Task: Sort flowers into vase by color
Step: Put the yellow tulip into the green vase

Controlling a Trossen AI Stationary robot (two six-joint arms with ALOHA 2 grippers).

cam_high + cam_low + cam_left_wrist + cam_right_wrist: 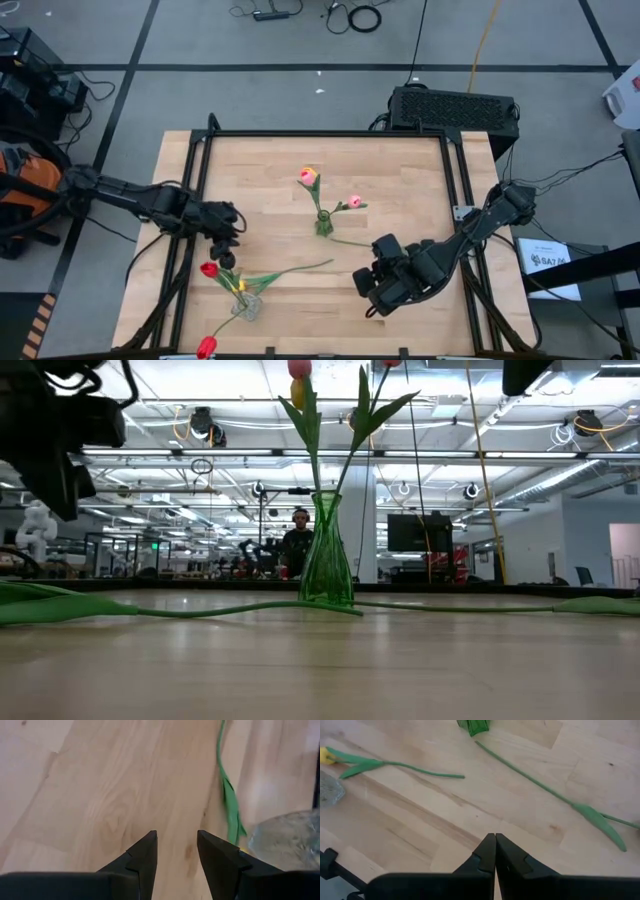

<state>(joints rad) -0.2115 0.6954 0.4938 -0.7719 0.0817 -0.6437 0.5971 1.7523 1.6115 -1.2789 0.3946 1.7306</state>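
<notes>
A green glass vase (323,226) (326,565) stands mid-table and holds a pink-and-yellow tulip (308,177) and a pink tulip (353,202). A clear glass vase (247,306) near the front left holds a red tulip (209,269); a second red tulip (206,347) leans out from it toward the near edge. A yellow tulip (324,755) lies flat beside it, its stem (300,270) pointing right. Another stem (545,787) lies flat between the green vase and my right gripper, its head hidden. My left gripper (226,246) (177,850) is open, above bare wood beside the clear vase (285,837). My right gripper (374,286) (495,850) is shut, above the table.
A black metal frame (320,133) runs round the wooden table. The wood along the far side is bare. A black box (455,108) sits behind the far edge. In the low view a person (298,545) sits far off in the room.
</notes>
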